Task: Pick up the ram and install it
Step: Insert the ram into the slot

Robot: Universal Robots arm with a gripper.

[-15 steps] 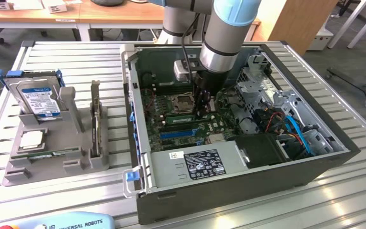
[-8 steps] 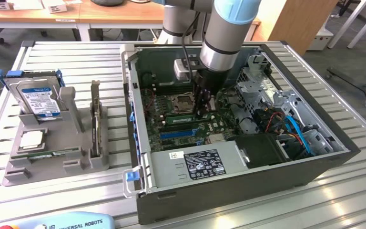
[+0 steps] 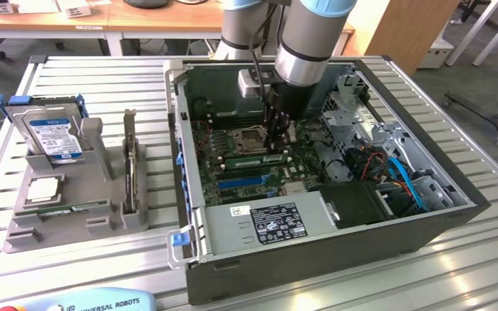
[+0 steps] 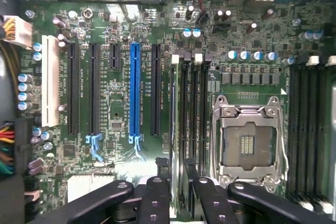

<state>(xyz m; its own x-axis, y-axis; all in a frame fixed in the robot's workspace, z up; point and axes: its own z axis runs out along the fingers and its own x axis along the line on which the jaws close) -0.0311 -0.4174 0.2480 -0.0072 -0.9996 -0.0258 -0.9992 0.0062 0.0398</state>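
The arm [image 3: 305, 39] reaches in from the far side and hangs almost straight down. Its silver-and-blue wrist section [image 3: 299, 65] tilts slightly, with the lower end toward the exterior view's left. The gripper [image 3: 275, 133] points downward, set low. Its two black fingers [image 4: 156, 198] stand parallel and apart with a clear gap between them, and the outer linkage bars are splayed to either side.

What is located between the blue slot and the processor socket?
In the wrist view, one black slot and then the memory slots lie between the blue slot and the processor socket.
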